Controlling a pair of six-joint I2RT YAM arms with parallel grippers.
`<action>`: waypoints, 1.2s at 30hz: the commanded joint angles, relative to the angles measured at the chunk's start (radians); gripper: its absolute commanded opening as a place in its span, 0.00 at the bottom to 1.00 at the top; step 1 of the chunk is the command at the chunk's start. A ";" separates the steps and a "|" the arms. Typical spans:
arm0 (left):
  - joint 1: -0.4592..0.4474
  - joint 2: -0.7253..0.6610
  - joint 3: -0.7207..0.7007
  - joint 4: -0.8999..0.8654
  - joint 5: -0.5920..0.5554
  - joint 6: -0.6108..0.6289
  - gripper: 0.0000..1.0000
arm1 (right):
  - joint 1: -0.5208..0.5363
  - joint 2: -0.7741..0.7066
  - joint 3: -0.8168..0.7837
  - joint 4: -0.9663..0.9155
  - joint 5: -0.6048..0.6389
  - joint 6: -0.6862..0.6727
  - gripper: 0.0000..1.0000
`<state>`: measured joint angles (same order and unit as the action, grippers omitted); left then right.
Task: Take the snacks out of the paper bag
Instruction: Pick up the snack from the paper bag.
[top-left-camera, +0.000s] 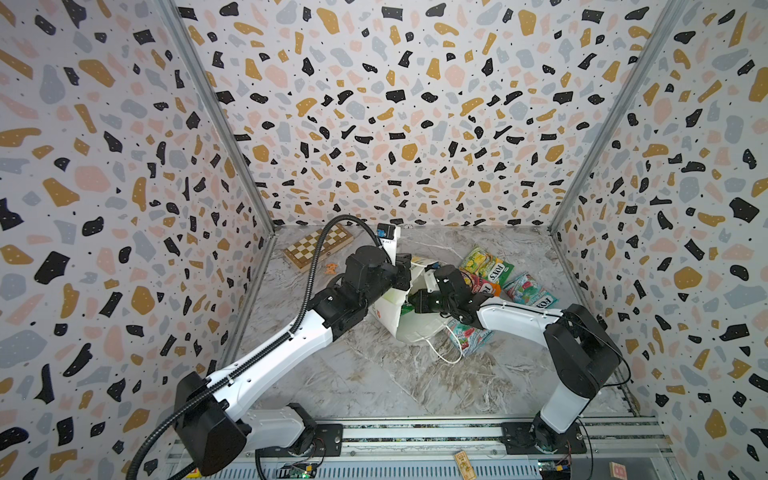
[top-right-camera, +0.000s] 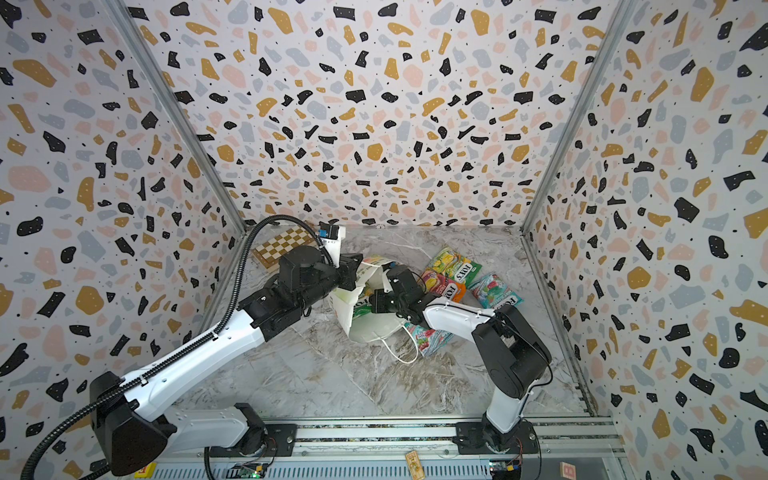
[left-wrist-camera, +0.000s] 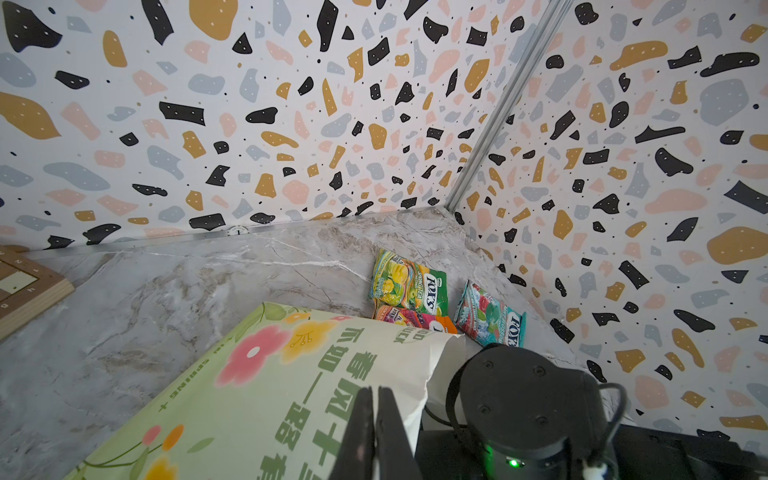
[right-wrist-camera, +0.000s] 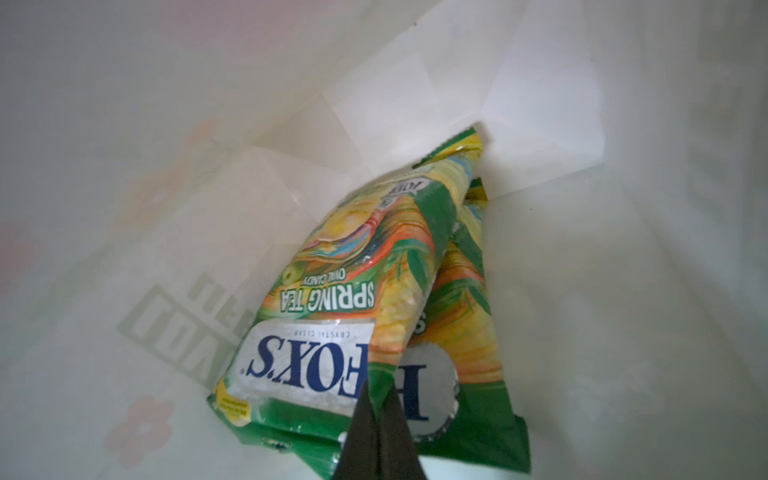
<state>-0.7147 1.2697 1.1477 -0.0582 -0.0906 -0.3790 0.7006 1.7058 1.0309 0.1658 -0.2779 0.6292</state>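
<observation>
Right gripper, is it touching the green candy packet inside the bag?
Touching. The right wrist view shows the right gripper shut on the edge of the green Fox's Spring Tea packet, inside the paper bag.

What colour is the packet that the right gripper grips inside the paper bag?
The packet is green and yellow, best seen in the right wrist view.

Left arm (top-left-camera: 270, 353), right arm (top-left-camera: 515, 316): white moulded link shells, black rounded joint housings, small dark screw holes dotted along shells. Black corrugated conduit (top-left-camera: 351, 216) tied along left arm; thin black cable (top-left-camera: 628, 368) looped beside right arm. Left gripper (left-wrist-camera: 375, 388): flat black fingers. Green light (left-wrist-camera: 514, 462) lit on black round-capped housing.
</observation>
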 joint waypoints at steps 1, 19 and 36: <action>-0.002 -0.010 -0.008 0.049 -0.026 -0.003 0.00 | -0.005 -0.091 -0.005 0.051 -0.060 -0.032 0.00; -0.002 -0.003 -0.011 0.038 -0.098 -0.014 0.00 | -0.006 -0.332 -0.025 -0.005 -0.114 -0.129 0.00; -0.002 0.000 -0.010 0.043 -0.106 -0.018 0.00 | -0.033 -0.577 0.037 -0.149 -0.082 -0.204 0.00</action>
<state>-0.7155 1.2701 1.1450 -0.0586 -0.1761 -0.3874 0.6712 1.1900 1.0016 0.0273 -0.3691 0.4633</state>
